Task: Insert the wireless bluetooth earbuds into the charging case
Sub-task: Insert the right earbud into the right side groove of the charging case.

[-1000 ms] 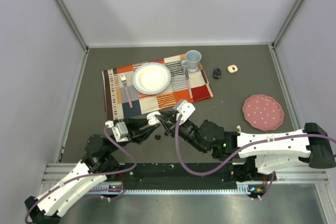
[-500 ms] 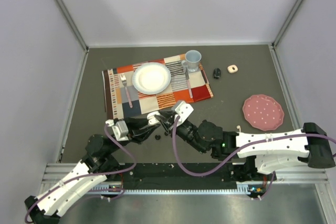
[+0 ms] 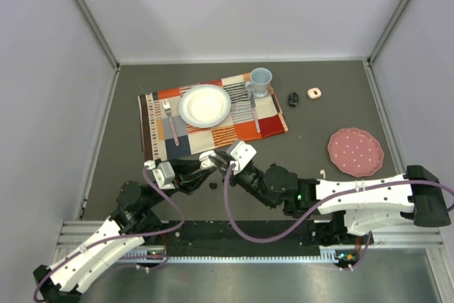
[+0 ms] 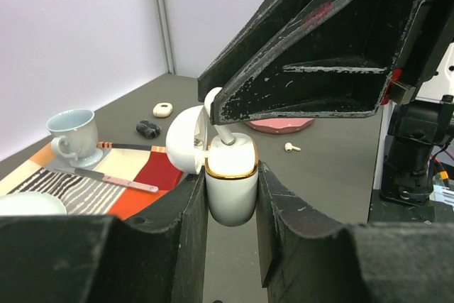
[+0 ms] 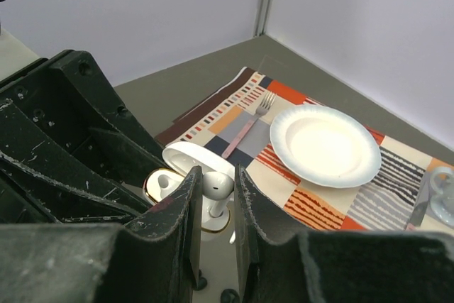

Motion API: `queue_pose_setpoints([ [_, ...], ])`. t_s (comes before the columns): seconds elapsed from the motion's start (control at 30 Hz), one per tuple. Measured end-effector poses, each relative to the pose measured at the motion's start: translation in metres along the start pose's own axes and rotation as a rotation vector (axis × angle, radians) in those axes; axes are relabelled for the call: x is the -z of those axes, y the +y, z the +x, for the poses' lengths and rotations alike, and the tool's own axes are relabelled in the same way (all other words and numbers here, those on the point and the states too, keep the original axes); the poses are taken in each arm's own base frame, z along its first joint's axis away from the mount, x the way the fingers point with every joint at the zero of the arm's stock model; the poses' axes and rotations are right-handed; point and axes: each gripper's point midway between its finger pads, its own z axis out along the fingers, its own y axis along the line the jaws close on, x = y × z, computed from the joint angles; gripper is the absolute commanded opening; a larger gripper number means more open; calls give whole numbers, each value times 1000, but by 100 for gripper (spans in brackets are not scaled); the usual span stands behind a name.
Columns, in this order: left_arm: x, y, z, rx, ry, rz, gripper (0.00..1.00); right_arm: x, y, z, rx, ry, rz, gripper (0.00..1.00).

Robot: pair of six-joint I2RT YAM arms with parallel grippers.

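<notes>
You are holding a white earbud (image 4: 221, 131) at the charging case (image 4: 230, 189), lower centre of the top view.
Your left gripper (image 3: 203, 163) is pinching the open case upright; your right gripper (image 5: 216, 191) is pinching the earbud, stem dipping into the case mouth; a loose earbud (image 3: 321, 173) is lying beside the pink plate (image 3: 355, 152).

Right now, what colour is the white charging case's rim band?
Gold rim band; best in left wrist view.
</notes>
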Motion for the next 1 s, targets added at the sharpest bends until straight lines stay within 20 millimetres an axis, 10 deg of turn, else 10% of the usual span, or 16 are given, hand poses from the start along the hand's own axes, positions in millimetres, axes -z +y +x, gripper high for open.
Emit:
queue_pose_setpoints([
  [1.0,2,5,-3,-3,-9,-34,0,2,6,4,53,14,-30,13],
])
